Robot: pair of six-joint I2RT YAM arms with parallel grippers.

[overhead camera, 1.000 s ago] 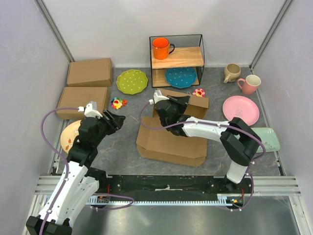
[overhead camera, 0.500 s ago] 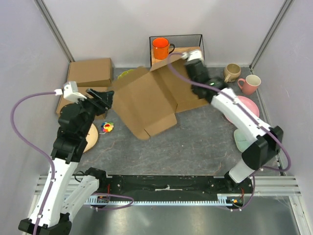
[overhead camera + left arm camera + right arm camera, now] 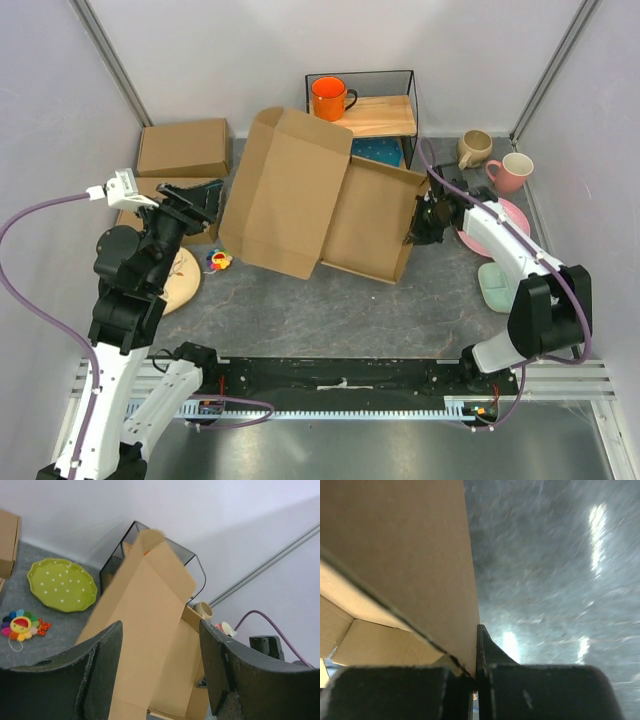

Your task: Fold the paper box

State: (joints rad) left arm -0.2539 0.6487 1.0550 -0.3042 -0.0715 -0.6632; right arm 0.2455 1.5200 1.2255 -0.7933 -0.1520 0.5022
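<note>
The right claw [image 3: 424,222] is pinching the right-hand edge of the paper box [image 3: 300,195], and the right wrist view is showing its fingers [image 3: 485,650] pressed shut on a cardboard wall [image 3: 410,545]. The box is held up open, with its tray walls standing, over the middle of the desk toward the far edge. Its right half is held up above the grey top, while its left panel is tilting up and leaning in front of the wire shelf [image 3: 410,105]. An orange mug [image 3: 330,98] is sitting on the shelf's wooden board.

The left claw [image 3: 195,205] is hovering near the left edge with its fingers [image 3: 100,675] spread apart and nothing between them, pointing at the raised panel [image 3: 145,615] without touching it. A flower toy [image 3: 218,261] is lying just beside the box's near-left corner. Two folded boxes [image 3: 183,147] are sitting in the far-left corner. A pink plate [image 3: 505,215] and a pink mug [image 3: 512,172] are sitting by the right edge.
</note>
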